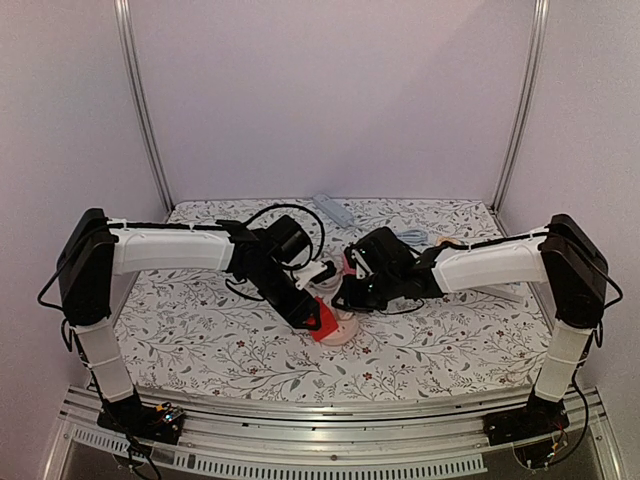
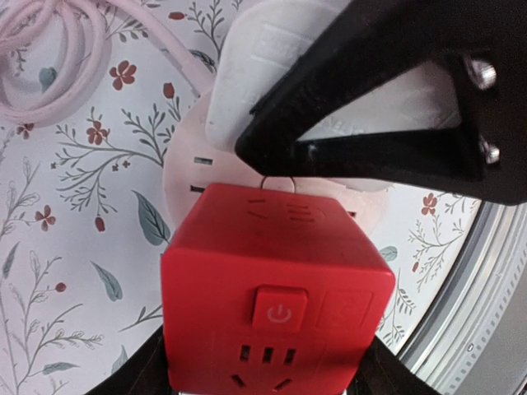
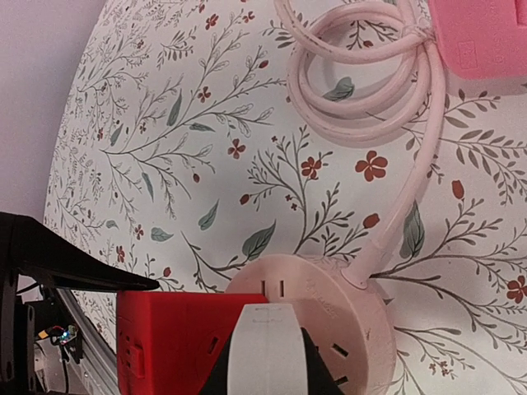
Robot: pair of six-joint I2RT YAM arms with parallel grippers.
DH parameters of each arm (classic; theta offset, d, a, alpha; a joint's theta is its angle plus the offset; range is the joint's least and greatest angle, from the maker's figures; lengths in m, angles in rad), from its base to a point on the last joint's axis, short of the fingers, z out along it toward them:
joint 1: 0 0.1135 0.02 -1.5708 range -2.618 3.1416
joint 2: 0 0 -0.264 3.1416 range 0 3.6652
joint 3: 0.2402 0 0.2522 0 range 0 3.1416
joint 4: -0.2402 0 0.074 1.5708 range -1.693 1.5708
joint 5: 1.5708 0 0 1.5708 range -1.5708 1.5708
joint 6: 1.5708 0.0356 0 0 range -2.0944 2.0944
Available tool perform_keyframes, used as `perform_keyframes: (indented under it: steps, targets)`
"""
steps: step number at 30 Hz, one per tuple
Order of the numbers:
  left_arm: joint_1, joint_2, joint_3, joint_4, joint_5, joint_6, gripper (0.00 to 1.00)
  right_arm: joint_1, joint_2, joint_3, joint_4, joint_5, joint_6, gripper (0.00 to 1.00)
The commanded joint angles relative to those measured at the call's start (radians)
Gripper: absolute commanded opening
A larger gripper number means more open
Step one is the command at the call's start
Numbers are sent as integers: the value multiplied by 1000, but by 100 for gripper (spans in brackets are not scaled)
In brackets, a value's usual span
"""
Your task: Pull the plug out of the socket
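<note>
A red cube plug (image 1: 322,322) with a power button sits against the edge of a round pink socket (image 1: 345,331) at the table's middle. My left gripper (image 1: 316,318) is shut on the cube. In the left wrist view the cube (image 2: 272,288) sits between its fingers, with the socket (image 2: 185,164) just beyond. My right gripper (image 1: 350,290) is shut on a white piece on top of the socket. In the right wrist view the white piece rests on the socket (image 3: 354,304) beside the cube (image 3: 165,341). The plug's pins are hidden.
The socket's pink cord (image 3: 362,82) lies coiled behind it, ending at a pink block (image 3: 486,33). A white power strip (image 1: 333,209) and a light blue-grey cable (image 1: 296,209) lie at the back. A metal rail (image 1: 320,405) runs along the near edge.
</note>
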Motion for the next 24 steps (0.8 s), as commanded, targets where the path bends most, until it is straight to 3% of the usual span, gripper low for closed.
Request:
perform_keyframes:
  steps: [1, 20, 24]
  targets:
    - [26, 25, 3, -7, -93, -27, 37, -14, -43, -32, 51, -82, 60, 0]
    - [26, 30, 6, -5, -71, -32, 37, 5, -88, -57, 84, -43, -5, 0]
    - [29, 9, 6, -1, -56, -27, 43, 6, -142, -78, 82, 7, -43, 0]
